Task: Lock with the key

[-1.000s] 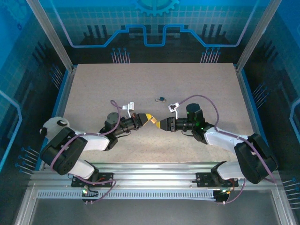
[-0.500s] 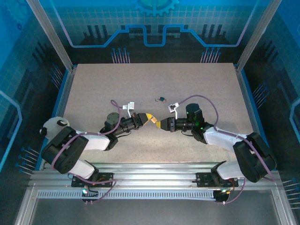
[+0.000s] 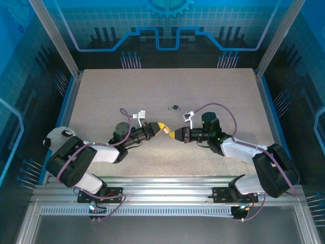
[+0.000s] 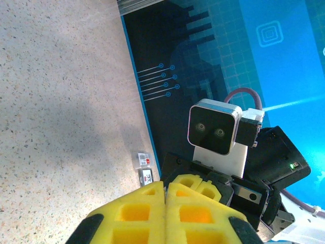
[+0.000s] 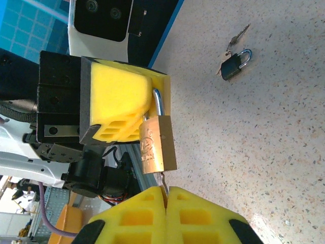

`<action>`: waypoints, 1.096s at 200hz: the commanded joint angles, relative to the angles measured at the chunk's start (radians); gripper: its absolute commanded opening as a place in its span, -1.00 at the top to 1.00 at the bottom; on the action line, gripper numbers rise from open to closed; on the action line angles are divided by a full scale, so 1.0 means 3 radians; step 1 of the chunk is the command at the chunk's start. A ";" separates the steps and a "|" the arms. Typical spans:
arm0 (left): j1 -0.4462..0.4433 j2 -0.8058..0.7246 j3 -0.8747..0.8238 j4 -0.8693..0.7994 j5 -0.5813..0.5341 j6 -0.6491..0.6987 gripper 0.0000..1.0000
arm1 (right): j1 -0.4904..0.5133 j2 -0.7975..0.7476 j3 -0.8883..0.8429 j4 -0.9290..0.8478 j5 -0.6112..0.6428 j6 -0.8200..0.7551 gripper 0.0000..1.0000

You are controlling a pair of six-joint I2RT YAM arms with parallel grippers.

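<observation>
A brass padlock (image 5: pixel 158 145) hangs by its steel shackle from my left gripper (image 5: pixel 152 99), whose yellow pads are shut on the shackle. My right gripper (image 5: pixel 166 190) is shut on the key (image 5: pixel 164 180), whose thin metal blade runs up into the bottom of the padlock. In the top view the left gripper (image 3: pixel 164 128) and the right gripper (image 3: pixel 175 134) meet tip to tip over the middle of the table. In the left wrist view the left gripper's pads (image 4: pixel 147 203) are pressed together and the padlock is hidden behind them.
A small black padlock (image 5: pixel 234 64) with a bunch of keys (image 5: pixel 237 36) lies on the speckled table (image 3: pixel 127 96), just behind the grippers (image 3: pixel 174 107). Blue walls and metal posts ring the table. Two small labels (image 4: pixel 144 168) sit at the table's edge.
The right gripper's fingers have drawn together onto the key. Both arms have hardly moved, and the left gripper still holds the padlock.
</observation>
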 commanded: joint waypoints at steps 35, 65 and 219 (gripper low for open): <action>0.0013 0.0036 -0.0044 0.0176 -0.0054 -0.0001 1.00 | -0.0021 -0.0017 0.0006 -0.0044 -0.0058 -0.0058 1.00; 0.0017 0.0051 -0.0028 0.0155 -0.0097 0.0004 1.00 | -0.0020 -0.0038 0.0006 -0.0081 -0.0072 -0.0067 1.00; 0.0266 0.0159 0.0079 0.0277 -0.0139 -0.0190 1.00 | -0.0016 -0.0041 0.0009 -0.0154 -0.0190 -0.0070 1.00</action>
